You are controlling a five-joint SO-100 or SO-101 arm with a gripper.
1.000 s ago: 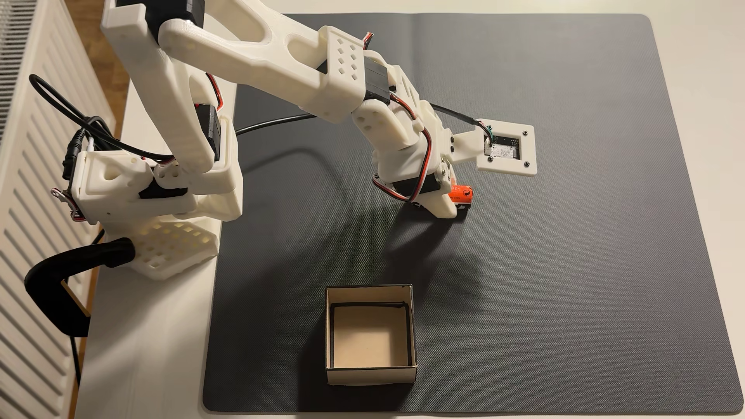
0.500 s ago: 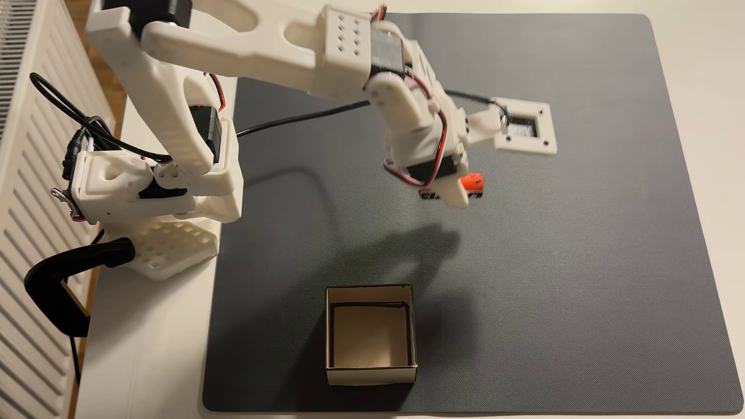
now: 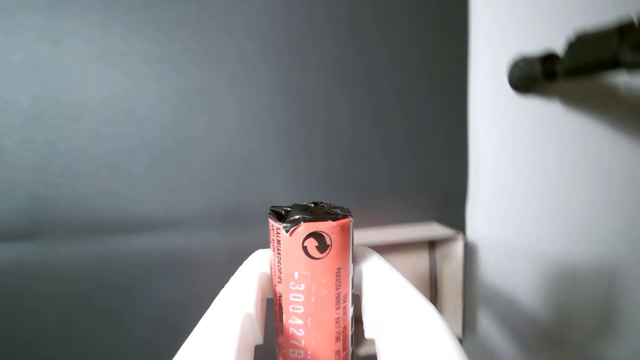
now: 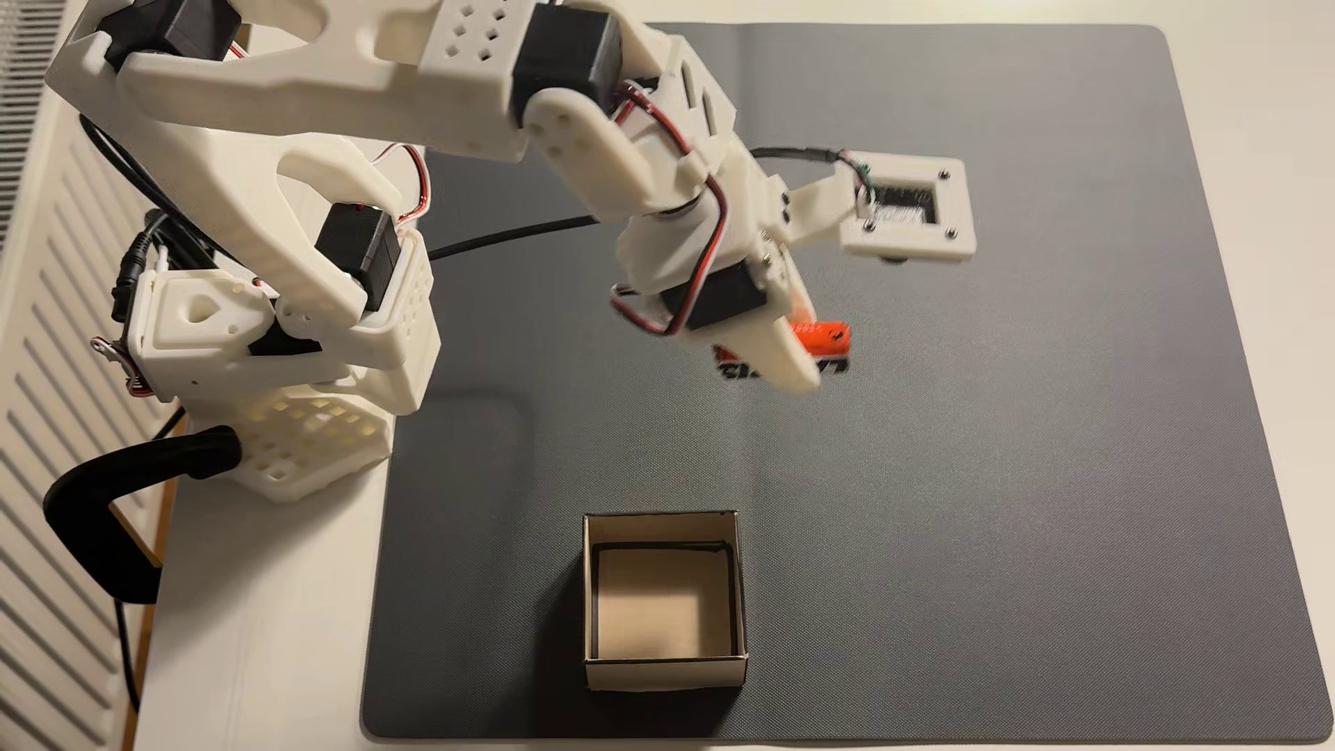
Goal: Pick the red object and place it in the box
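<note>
**A:** Wrist view: the gripper [image 3: 312,300] is clamped on the red object [image 3: 311,280], white fingers [image 3: 395,305] pressed to either side of the wrapper, its crinkled black end poking out past the tips. What should the carry look like from here?

**B:** Fixed view, same instant: the red object [image 4: 820,337] hangs off the gripper [image 4: 805,354] above the dark mat [image 4: 1011,469], well apart from the box [image 4: 661,668], which sits open near the mat's front edge. My judgement: hold the squeeze steady and swing over the opening with height to spare above the walls.

**A:** The box [image 3: 440,250] shows low and right of the cylinder in the wrist view.

**B:** So centre it first. The cylinder looks shorter than the opening is wide, but release only once it is inside the rim; dropped high, it could bounce or roll out.
</note>
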